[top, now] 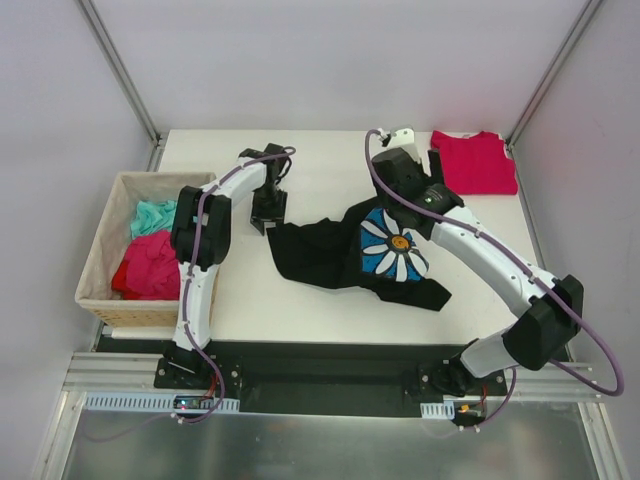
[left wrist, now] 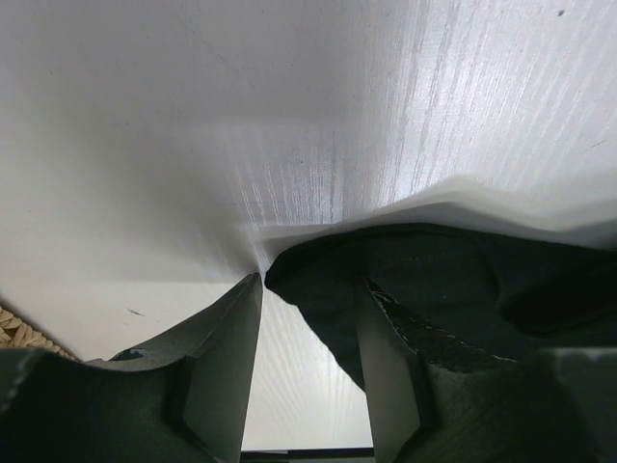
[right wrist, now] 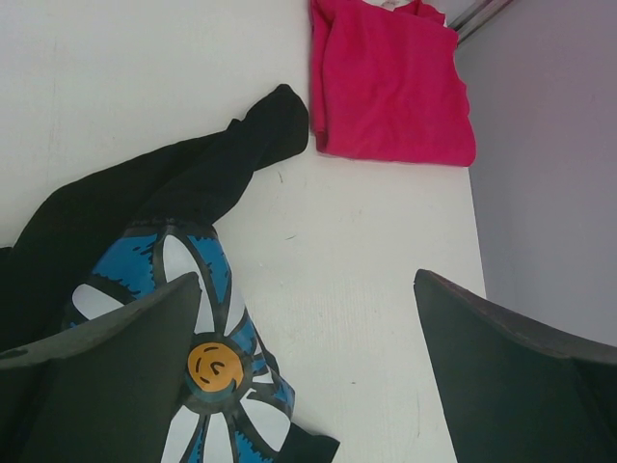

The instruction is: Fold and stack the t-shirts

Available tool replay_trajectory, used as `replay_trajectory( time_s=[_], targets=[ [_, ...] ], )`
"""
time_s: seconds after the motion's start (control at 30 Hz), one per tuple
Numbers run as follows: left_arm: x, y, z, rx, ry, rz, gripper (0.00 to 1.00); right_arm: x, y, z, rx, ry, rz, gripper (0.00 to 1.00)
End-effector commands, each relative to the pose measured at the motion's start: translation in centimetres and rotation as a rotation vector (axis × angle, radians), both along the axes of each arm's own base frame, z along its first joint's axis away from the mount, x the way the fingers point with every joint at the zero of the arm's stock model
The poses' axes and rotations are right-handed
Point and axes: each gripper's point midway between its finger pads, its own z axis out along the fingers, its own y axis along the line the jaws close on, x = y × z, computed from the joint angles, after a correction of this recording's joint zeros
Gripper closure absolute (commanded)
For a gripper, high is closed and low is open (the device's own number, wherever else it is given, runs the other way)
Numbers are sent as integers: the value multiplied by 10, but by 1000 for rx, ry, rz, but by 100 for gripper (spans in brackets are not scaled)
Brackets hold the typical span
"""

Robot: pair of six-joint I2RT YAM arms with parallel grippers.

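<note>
1. Table (top: 300, 310), white. Bears every item below.
2. Black t-shirt (top: 320, 255). Mid-table, unfolded and crumpled, spread from just beside the left pincer toward the near right. One sleeve reaching toward the red shirt, apart from it.
3. Basket (top: 100, 250), woven tan, at the left edge of the table. Holds a teal cloth (top: 155, 215) and a pinkish-red cloth (top: 150, 265).
4. Crimson t-shirt (top: 475, 165). Far right corner, folded flat. Judged to be the start of the stack.
5. Right gripper (right wrist: 307, 280). Released, jaws spread wide, nothing between them. Hovers over the right part of the black shirt.
6. Left gripper (left wrist: 310, 282). Down at the table on the shirt's left corner. Jaws half apart, with a fold of black cloth lying between them against the right finger (left wrist: 386, 367), not pinched. Bare table visible through the rest of the gap.
7. Daisy print (top: 395, 245), blue and white with an orange centre, on the black shirt.

Hazards, as judged:
- Shallow bite on that corner, so slipping out when pulled.
- Two layers caught together, leaving the shirt bunched instead of spread flat.
- Hard pull to one side, dragging the sleeve into the folded crimson shirt and upsetting it.
</note>
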Motion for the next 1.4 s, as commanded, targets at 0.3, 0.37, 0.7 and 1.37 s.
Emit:
replay_trajectory(
  time_s=[0.3, 0.37, 0.7, 1.37],
  targets=[
    [-6, 8, -16, 31, 91, 14, 59, -9, -7, 28, 50, -86, -5, 3],
    [-9, 11, -19, 38, 103, 20, 60, -9, -6, 27, 51, -85, -2, 3],
    [-13, 19, -27, 54, 131, 38, 100, -9, -6, 29, 52, -90, -3, 2],
    [-16, -2, 304, -237, -601, 50, 100, 7, 21, -53, -28, 106, -1, 3]
  ],
)
